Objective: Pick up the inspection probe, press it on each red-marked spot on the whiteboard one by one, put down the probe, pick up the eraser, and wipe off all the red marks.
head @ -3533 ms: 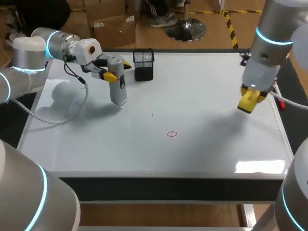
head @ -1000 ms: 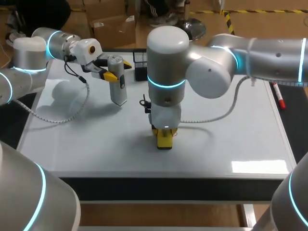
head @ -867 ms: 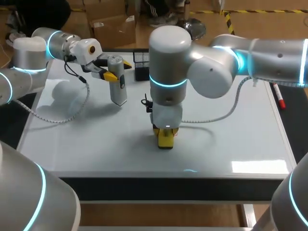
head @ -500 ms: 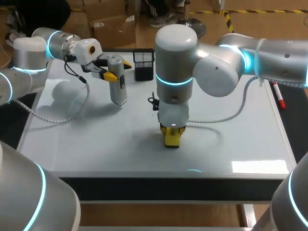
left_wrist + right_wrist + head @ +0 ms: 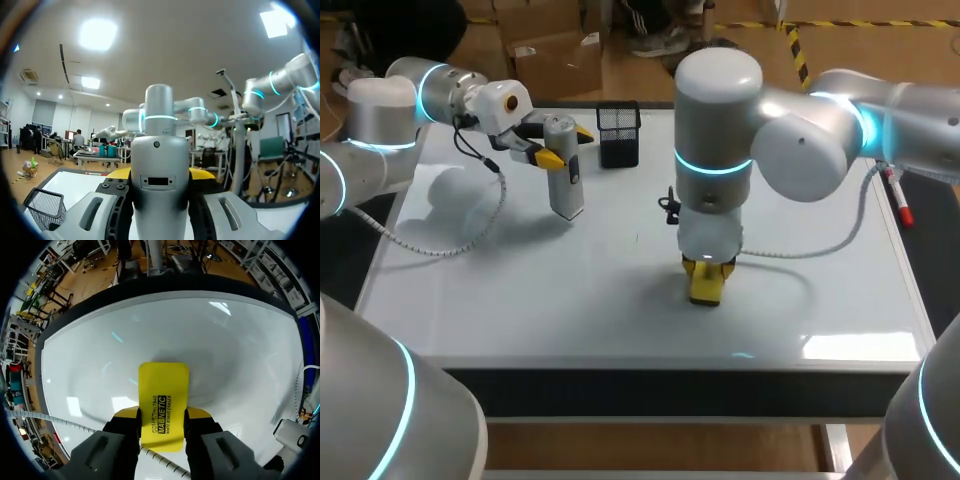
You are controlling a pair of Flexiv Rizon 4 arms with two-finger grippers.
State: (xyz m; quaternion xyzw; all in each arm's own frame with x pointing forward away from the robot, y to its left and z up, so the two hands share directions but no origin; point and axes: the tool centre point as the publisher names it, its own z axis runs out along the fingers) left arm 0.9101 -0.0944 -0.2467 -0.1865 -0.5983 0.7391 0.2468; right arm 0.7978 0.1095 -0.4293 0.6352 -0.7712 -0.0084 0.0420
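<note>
1. Head view: left jaws grip the grey probe roughly upright over the whiteboard, near the mesh basket; right jaws hold the yellow eraser down on the board's near middle.
2. Right wrist view alone shows both fingers clamping the eraser's sides.

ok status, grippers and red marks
Left gripper shut on probe, held above whiteboard. Right gripper shut on eraser, down on it. No red marks showing; nothing in the way.

I find one printed marking; three lines of black capital lettering on the yellow face of the eraser, running lengthwise; one smaller line reads WHITE BOARD ERASER.
</note>
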